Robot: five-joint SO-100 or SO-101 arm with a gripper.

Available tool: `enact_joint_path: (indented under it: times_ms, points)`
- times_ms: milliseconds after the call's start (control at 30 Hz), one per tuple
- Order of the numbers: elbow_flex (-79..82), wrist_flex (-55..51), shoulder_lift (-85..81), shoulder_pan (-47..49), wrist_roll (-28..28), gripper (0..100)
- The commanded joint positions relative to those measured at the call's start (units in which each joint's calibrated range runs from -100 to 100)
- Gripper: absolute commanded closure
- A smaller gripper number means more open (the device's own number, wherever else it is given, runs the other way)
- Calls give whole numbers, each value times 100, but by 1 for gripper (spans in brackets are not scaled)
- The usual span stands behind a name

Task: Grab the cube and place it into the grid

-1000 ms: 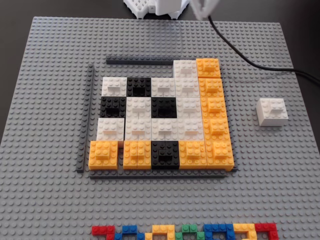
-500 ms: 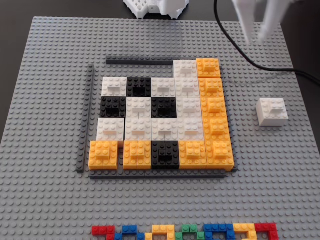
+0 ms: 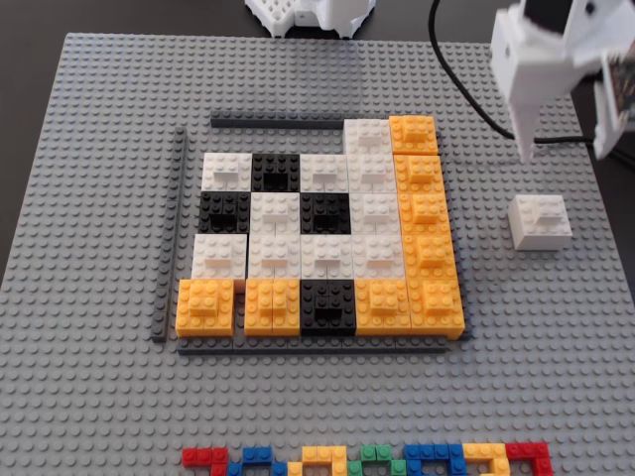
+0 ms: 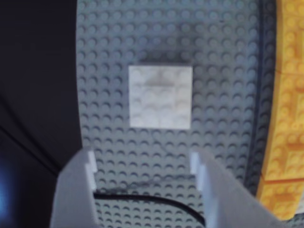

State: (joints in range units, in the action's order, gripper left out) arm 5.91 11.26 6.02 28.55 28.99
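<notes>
a: location of the cube (image 3: 541, 221)?

b: on the grey baseplate (image 3: 99, 397), near its right edge in the fixed view, about midway between far and near edges. well apart from the grid (image 3: 317, 238), to the right of its orange column. standing flat, small brick uppermost.

a: position of the gripper (image 3: 564, 154)?

b: above the far right corner region of the baseplate, short of the cube on the far side, not touching. in the wrist view, cube (image 4: 160, 96) ahead of the fingers (image 4: 78, 190), right of the gap's centre, slightly beyond the tips.

a: state of the fingers?

b: spread apart, nothing between. gap judged a little wider than the cube.

a: long axis?

b: none to speak of; square footprint, sides roughly square to the finger line. no twist judged necessary.

a: requirement for the next move?

b: forward and down, centring on the cube, then closing across two opposite sides.

a: hazards?

b: black cable (image 4: 156, 202) lying just under the fingers in the wrist view; possible snag. studs may grip the cube to the baseplate.
</notes>
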Motion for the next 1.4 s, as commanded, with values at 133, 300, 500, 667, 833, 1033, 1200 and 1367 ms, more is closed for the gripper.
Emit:
enact_joint_path:
  times_ms: [133, 300, 500, 667, 833, 1033, 1200, 1367]
  points:
    - [-786, 149, 344, -103, 54, 75]
    - [-877, 213, 559, -140, 44, 75]
    - [-922, 252, 739, -162, 54, 76]
    - [-949, 267, 791, -169, 44, 76]
    - [-967, 271, 799, -169, 44, 76]
    - [-986, 252, 782, -147, 29, 76]
    - [-986, 262, 791, -88, 15, 76]
    - [-958, 291, 834, -52, 10, 76]
